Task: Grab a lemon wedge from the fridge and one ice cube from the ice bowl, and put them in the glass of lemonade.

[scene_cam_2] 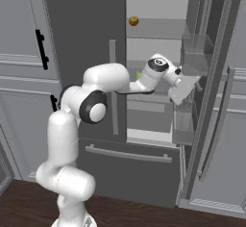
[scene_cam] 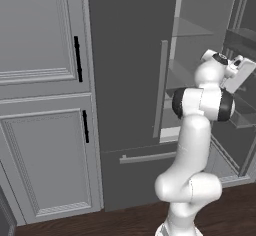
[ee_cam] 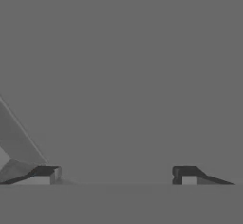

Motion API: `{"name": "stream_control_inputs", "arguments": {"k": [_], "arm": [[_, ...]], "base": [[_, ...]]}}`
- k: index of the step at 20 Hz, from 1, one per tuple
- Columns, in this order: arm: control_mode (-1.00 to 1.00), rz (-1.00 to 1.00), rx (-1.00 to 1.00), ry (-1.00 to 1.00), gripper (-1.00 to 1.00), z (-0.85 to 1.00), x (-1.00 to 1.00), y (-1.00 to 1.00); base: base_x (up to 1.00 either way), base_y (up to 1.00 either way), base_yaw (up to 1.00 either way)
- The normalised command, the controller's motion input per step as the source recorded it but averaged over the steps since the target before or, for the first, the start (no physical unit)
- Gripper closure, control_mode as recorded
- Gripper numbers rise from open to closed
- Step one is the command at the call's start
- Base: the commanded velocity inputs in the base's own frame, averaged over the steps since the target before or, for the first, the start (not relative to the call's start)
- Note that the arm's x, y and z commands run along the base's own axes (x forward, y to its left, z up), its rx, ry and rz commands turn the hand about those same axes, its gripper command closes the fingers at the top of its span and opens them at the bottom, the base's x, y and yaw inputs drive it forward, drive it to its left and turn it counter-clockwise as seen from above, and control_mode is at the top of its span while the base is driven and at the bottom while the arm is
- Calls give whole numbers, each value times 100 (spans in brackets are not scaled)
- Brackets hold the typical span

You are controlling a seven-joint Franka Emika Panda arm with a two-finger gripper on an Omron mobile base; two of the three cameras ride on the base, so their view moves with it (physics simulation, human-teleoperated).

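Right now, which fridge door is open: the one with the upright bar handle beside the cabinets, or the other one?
The other one: the fridge's right-hand door is swung wide, its bins facing the gripper. The door with the upright handle is shut flat.

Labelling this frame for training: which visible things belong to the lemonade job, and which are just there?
Job:
- fridge, door open
- lemon wedge, on a shelf behind the arm
- end effector, open, empty

Just there:
- round orange-brown fruit, upper shelf
- panelled cabinets

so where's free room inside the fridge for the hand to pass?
Open gripper, nothing between the fingers. Upper shelf is bare right of the round orange fruit. Lower shelf looks bare. Crowded beside the door bins, where the hand sits; the lemon wedge peeks behind the forearm.
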Motion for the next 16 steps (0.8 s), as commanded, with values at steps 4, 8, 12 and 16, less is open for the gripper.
{"name": "stream_control_inputs", "arguments": {"k": [4,8,12,16], "arm": [[-100,4,0,-29,-100,0,-43,52],[-100,7,0,-33,-100,4,-35,100],[-100,10,0,-27,-100,21,-43,100],[-100,11,0,-35,-100,33,-72,99]], "base": [[0,0,0],[0,0,0],[0,0,0],[0,0,0]]}}
